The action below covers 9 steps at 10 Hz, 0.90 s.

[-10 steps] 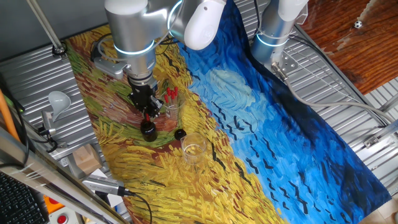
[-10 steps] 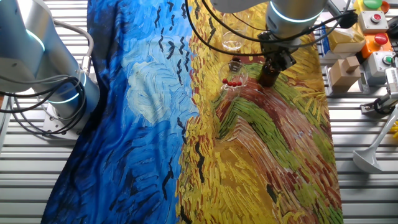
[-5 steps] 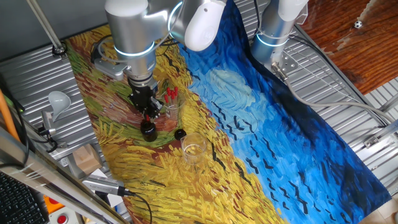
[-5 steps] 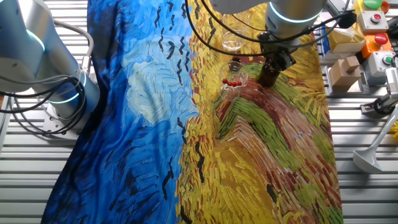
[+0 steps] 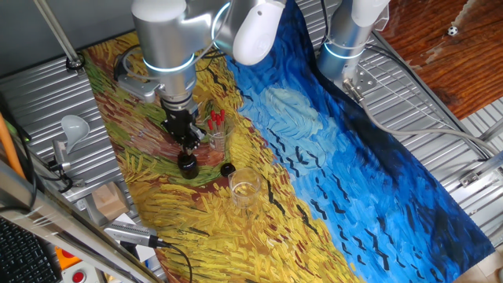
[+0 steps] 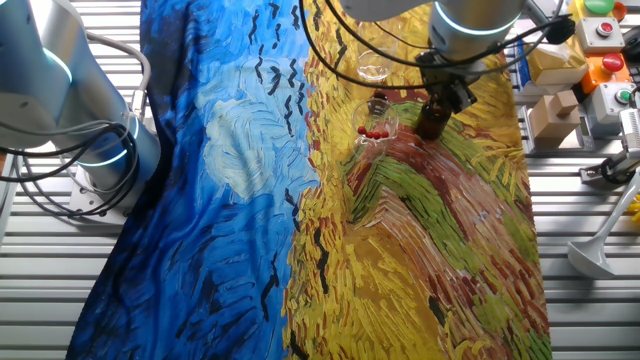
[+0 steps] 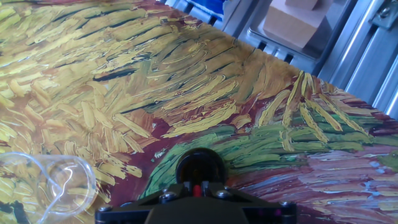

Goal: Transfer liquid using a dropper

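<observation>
setting: robotics lab
evidence: ribbed metal desk [image 5: 440, 118], second robot base [image 6: 70, 120], button boxes [image 6: 600, 45], painted cloth [image 6: 330, 250]

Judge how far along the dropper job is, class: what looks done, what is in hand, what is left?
Done: the small black bottle cap lies on the cloth beside the dark glass bottle, and the end effector grips a clear pipette with a red rubber bulb. In hand: the pipette reaches into the bottle's open mouth. Left: no liquid shows in the clear glass cup; whether any has been drawn cannot be seen.

two glasses [image 5: 244, 189], one bottle [image 5: 187, 163], one cap [image 5: 227, 168]
</observation>
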Available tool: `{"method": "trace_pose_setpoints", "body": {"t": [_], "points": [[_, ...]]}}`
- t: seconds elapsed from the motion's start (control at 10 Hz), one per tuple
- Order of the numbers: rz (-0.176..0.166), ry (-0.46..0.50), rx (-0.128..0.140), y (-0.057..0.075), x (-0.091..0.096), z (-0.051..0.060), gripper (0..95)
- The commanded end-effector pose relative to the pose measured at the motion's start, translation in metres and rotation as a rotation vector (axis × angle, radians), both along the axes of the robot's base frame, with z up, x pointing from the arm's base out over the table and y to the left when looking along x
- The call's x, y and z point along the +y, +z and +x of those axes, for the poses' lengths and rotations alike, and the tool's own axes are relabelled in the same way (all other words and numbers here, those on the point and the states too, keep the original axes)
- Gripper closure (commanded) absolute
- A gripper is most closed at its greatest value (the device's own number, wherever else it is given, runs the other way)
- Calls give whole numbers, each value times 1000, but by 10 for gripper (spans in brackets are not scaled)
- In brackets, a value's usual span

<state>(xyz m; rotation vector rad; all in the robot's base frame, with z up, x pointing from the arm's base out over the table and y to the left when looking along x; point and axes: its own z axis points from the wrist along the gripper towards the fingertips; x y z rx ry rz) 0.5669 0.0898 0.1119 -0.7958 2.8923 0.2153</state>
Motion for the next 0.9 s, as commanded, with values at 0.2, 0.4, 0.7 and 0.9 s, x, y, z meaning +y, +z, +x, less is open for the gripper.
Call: {"method": "trace_pose_setpoints", "body": {"t": [0.2,0.4,0.7,0.9], "points": [[-1,-1,1,0,0,1,950],[0,0,1,1,1,1,950],[-1,8,3,6,1,0,950],[-1,10,4,10,1,0,950]]}}
